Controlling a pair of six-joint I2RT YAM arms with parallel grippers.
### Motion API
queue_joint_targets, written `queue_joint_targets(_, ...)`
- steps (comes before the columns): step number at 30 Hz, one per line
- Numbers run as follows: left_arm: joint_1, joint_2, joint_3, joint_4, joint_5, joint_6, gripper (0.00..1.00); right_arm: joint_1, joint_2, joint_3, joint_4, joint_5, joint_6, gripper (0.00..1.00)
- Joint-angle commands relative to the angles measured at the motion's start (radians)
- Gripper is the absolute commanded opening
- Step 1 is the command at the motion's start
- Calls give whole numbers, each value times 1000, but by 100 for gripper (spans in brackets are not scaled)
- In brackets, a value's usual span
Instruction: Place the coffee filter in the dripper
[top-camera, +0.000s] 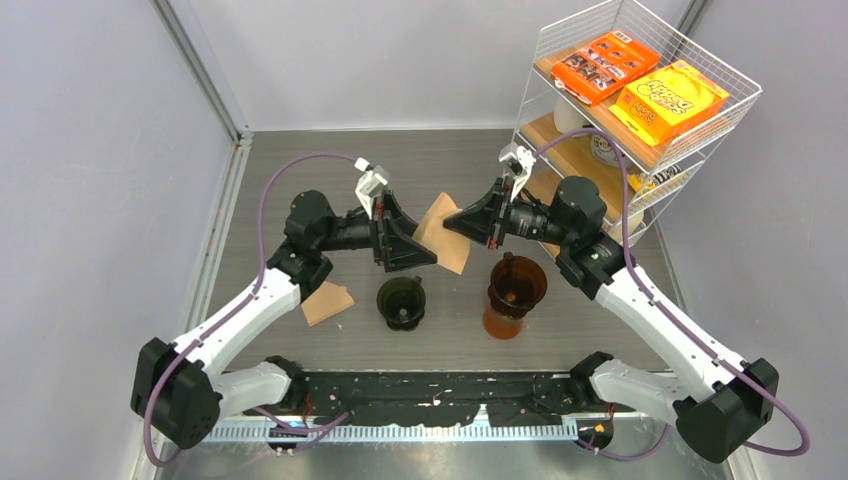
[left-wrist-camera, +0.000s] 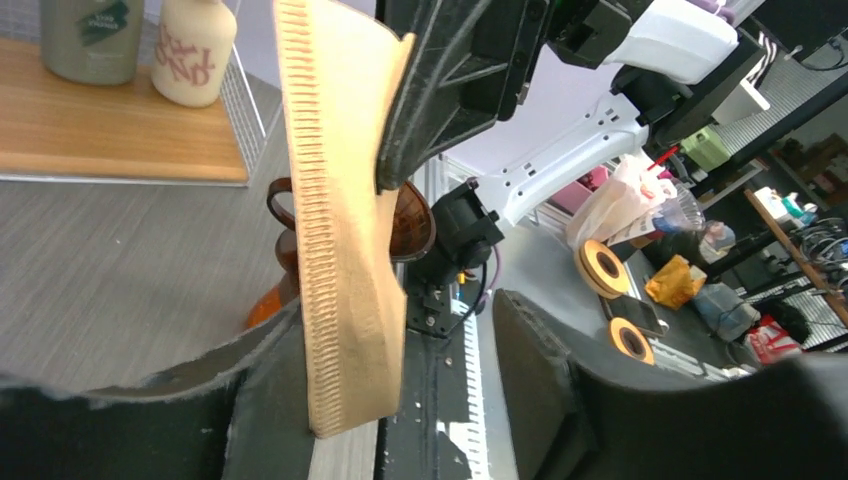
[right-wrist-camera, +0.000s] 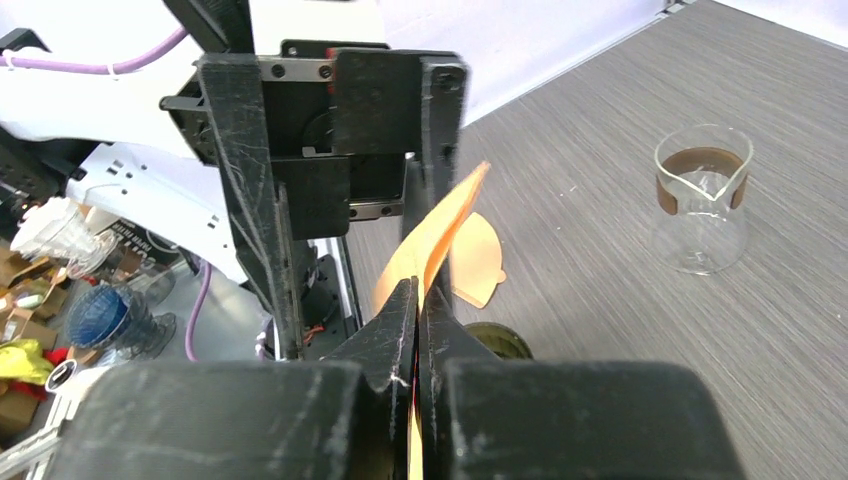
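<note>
Right gripper (right-wrist-camera: 418, 300) clamped tight on the coffee filter (right-wrist-camera: 440, 235), held upright in the air; left gripper (top-camera: 418, 243) spread wide, filter edge against one finger, no pinch; looks like a mid-air handover or an opening of the filter.

Filter not yet in a dripper: dark dripper (top-camera: 402, 300) and amber dripper (top-camera: 516, 285) both below, unfilled; which is meant, cannot tell; lowering and seating remain.

Spare filter (top-camera: 327, 302) flat on grey wood-grain worktop (top-camera: 300, 170); pale walls; wire rack (top-camera: 735, 100) at right.
</note>
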Motion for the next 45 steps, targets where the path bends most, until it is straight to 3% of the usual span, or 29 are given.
queue_joint_targets(1,0,-39,4,15,-11,16,56,4,0,36,72,62,22,5)
queue_joint_targets(4,1,-53,5,-26,-51,44,44,4,-19,12,82,100,24,5)
queue_joint_targets(14,1,-48,21,-36,-105,43,27,4,-30,-71,174,84,56,5)
queue_joint_targets(22,1,-37,27,-82,-136,92,0,4,-46,-101,193,62,66,5)
queue_joint_targets(26,2,-32,33,-115,-121,162,0,4,-64,-112,197,37,59,8)
queue_joint_targets(28,1,-28,36,-129,-70,223,0,5,-71,-112,192,23,61,21)
queue_joint_targets(32,1,-43,37,-171,-1,365,0,1,-123,-99,108,90,19,64)
queue_joint_targets(38,0,-79,51,-269,-31,491,0,-5,-235,-127,-44,348,-59,99)
queue_joint_targets(41,-1,-83,54,-291,-30,512,0,-5,-281,-150,-79,455,-96,96)
queue_joint_targets(45,0,-83,66,-295,-34,496,0,-4,-303,-153,-141,456,-155,95)
